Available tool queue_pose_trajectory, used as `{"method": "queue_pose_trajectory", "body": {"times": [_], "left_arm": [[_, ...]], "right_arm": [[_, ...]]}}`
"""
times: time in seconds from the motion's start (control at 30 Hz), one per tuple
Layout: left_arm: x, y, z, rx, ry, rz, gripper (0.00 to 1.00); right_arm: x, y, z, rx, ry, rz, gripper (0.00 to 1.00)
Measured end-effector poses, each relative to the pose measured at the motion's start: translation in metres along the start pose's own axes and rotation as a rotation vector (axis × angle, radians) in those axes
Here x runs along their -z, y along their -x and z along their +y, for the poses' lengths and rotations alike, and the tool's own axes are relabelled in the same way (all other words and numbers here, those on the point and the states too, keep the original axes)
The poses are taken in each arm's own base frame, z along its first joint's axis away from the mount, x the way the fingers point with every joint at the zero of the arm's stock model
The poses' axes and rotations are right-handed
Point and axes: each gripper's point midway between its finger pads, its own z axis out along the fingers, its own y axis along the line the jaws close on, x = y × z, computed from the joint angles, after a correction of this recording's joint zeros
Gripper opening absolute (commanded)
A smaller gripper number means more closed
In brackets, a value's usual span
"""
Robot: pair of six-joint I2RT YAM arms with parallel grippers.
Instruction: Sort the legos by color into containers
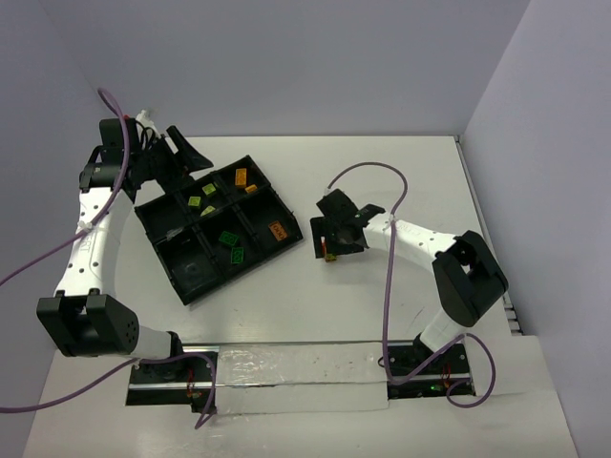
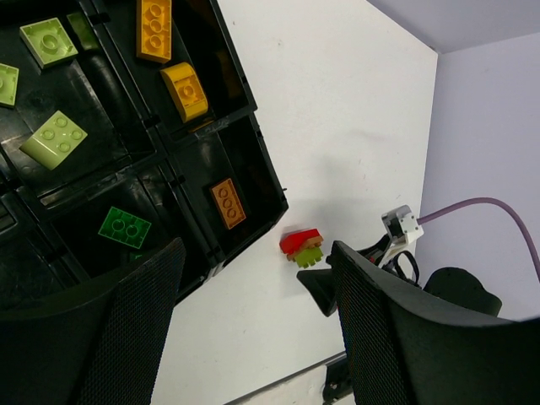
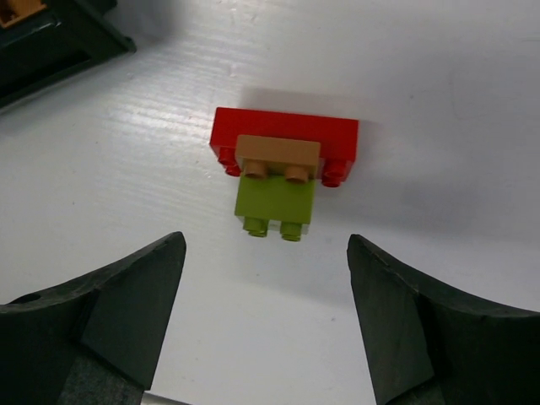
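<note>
A small cluster of legos (image 3: 278, 173) lies on the white table: a red brick (image 3: 284, 133), a tan one (image 3: 278, 153) and a yellow-green one (image 3: 277, 202) stuck together. My right gripper (image 3: 266, 253) stands open just short of it, nothing between its fingers. In the top view the cluster (image 1: 329, 256) sits right of the black tray (image 1: 158, 215), under the right gripper (image 1: 334, 239). The tray's containers hold orange (image 2: 228, 202), yellow-green (image 2: 52, 139) and green (image 2: 125, 226) legos. My left gripper (image 1: 186, 153) hangs open and empty over the tray's far corner.
The tray lies askew at centre left. The right arm's purple cable (image 1: 387, 277) loops over the table. A grey wall (image 1: 286, 67) closes the back and another the right side (image 1: 563, 143).
</note>
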Motion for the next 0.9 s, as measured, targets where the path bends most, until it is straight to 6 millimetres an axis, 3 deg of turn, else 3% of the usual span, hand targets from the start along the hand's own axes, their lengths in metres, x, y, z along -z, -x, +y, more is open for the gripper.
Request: {"method": "queue_pose_trajectory", "body": {"times": [0.37, 0.73, 0.9], "left_arm": [[-0.004, -0.009, 0.007, 0.016, 0.011, 0.017, 0.77], [-0.008, -0.017, 0.015, 0.026, 0.019, 0.031, 0.77], [-0.006, -0.016, 0.013, 0.023, 0.017, 0.027, 0.77]], "right_arm": [[-0.005, 0.005, -0.003, -0.012, -0.039, -0.014, 0.65], [-0.015, 0.004, -0.001, 0.004, -0.047, 0.01, 0.61], [-0.015, 0.009, 0.001, 0.004, -0.047, 0.002, 0.52]]}}
